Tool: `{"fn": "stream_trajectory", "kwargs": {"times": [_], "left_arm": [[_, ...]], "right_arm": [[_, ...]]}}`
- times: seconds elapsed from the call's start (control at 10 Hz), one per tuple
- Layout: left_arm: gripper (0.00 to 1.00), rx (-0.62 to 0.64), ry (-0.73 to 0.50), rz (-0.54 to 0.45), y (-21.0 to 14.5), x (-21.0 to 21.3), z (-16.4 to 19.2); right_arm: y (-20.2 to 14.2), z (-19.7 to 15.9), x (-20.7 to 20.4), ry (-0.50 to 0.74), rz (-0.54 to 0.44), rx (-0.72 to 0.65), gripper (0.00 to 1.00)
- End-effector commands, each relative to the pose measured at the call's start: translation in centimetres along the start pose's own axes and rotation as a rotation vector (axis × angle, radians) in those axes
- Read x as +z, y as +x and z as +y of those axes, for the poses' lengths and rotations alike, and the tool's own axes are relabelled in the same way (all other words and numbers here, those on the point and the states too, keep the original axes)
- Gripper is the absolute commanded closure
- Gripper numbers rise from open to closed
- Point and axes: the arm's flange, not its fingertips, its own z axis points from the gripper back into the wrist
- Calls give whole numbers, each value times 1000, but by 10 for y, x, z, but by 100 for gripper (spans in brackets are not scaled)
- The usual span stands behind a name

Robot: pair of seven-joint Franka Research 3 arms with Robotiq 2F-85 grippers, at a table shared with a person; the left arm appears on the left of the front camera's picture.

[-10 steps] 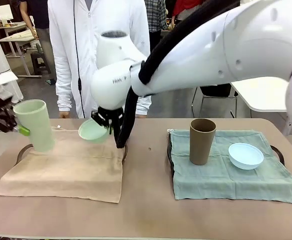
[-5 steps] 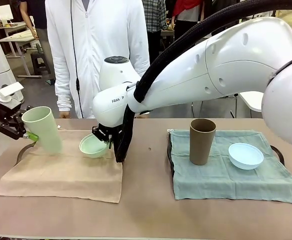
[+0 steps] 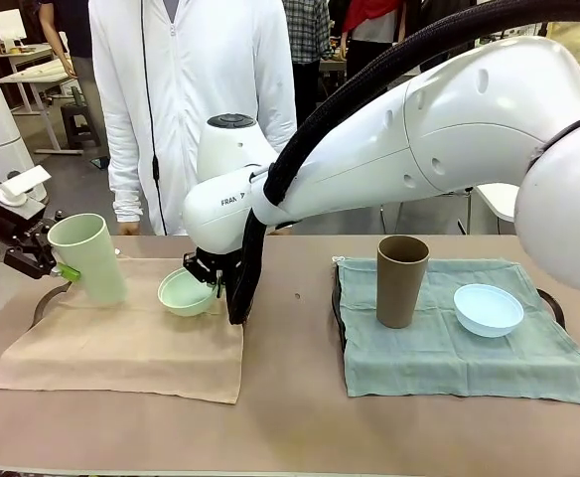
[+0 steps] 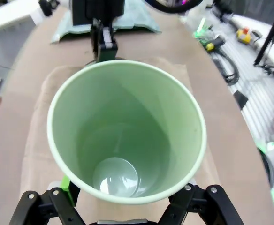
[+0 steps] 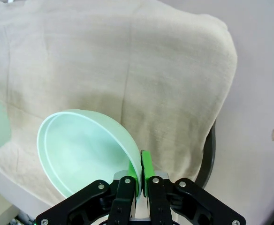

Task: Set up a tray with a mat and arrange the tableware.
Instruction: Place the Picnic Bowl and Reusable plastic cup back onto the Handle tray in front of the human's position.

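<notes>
My right gripper (image 5: 140, 180) is pinched flat on the rim of the mint green bowl (image 3: 186, 293), one pad inside the wall and one outside. The bowl hangs tilted just over the far right part of the beige mat (image 3: 131, 343). My left gripper (image 3: 50, 260) has its jaws spread wide around the body of the pale green cup (image 3: 88, 258), which leans over the mat's far left corner, mouth up and away from the jaws.

Both pieces look like light, stiff, matte plastic, so I expect little slip and no crushing, but a rim pinch lets a bowl swing (I'd lower it gently). The cup is best held low on its wall; it tapers, so it could slide upward out of the pads if I squeeze hard.

Further out, the dark rim of the left tray (image 5: 211, 154) shows past the mat edge, and the cloth may bunch under a dragged base. The brown cup (image 3: 400, 280) and light blue bowl (image 3: 488, 309) stand apart on the green mat (image 3: 449, 348), well clear. My right arm (image 3: 389, 139) crosses the middle, and a person stands at the far edge behind the beige mat.
</notes>
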Motion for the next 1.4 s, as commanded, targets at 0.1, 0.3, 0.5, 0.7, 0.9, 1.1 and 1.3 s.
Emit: {"fn": "stream_trajectory", "kwargs": {"times": [0.1, 0.3, 0.5, 0.7, 0.9, 1.1, 1.3], "left_arm": [[14, -47, 27, 42, -6, -19, -1], [14, -16, 6, 11, -16, -26, 1], [14, 22, -13, -10, -25, -30, 3], [0, 34, -18, -18, -26, -30, 2], [0, 87, -30, 3, -29, -26, 3], [0, 205, -77, 37, -43, -19, 5], [0, 275, -83, 72, -56, -9, 5]], "right_arm": [[4, -5, -7, 30, 16, 14, 95], [4, -6, -11, 35, 16, 20, 95], [4, -9, -15, 43, 10, 33, 95], [5, -11, -16, 55, 11, 39, 35], [4, -9, -11, 51, 15, 32, 15], [0, -7, -3, 49, 10, 37, 0], [-5, -5, 6, 50, 2, 44, 40]]}}
